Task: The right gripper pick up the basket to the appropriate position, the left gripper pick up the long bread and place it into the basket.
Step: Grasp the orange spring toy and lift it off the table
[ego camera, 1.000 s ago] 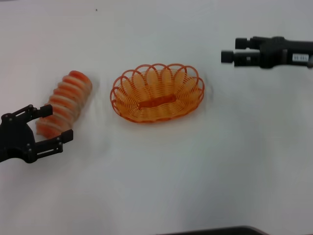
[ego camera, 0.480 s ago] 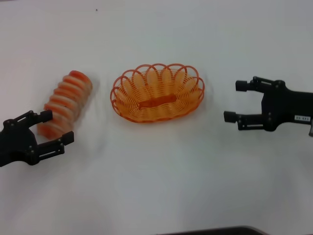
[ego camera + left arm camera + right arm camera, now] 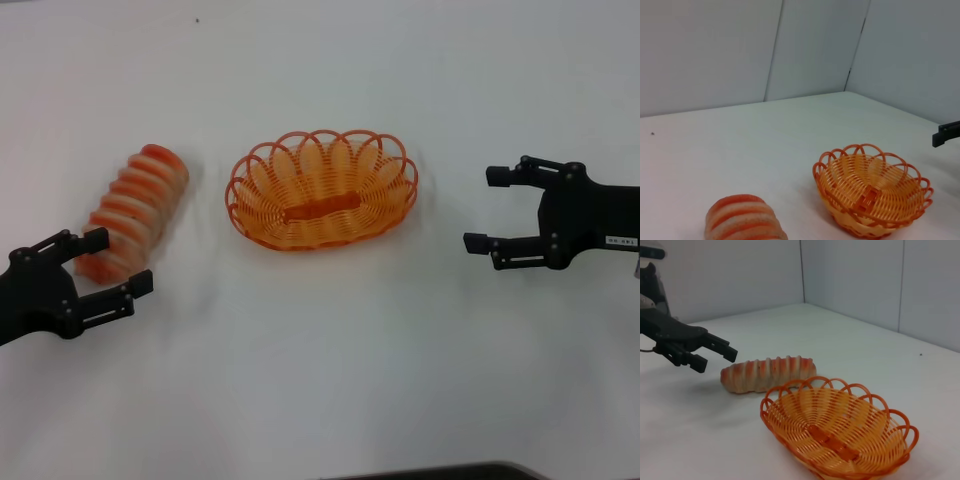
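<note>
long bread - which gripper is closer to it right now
Left. The left gripper is open right at the near end of the long bread, not gripping it. The right gripper, also open, sits beyond the basket on the far side.

The head view looks steeply down on the white table (image 3: 330, 380) from its near edge. Both wrist views sit low near the tabletop, facing each other across it from opposite side edges. All three share the basket (image 3: 322, 190) (image 3: 872, 195) (image 3: 835, 432) and bread (image 3: 132, 212) (image 3: 745, 220) (image 3: 767, 373).
</note>
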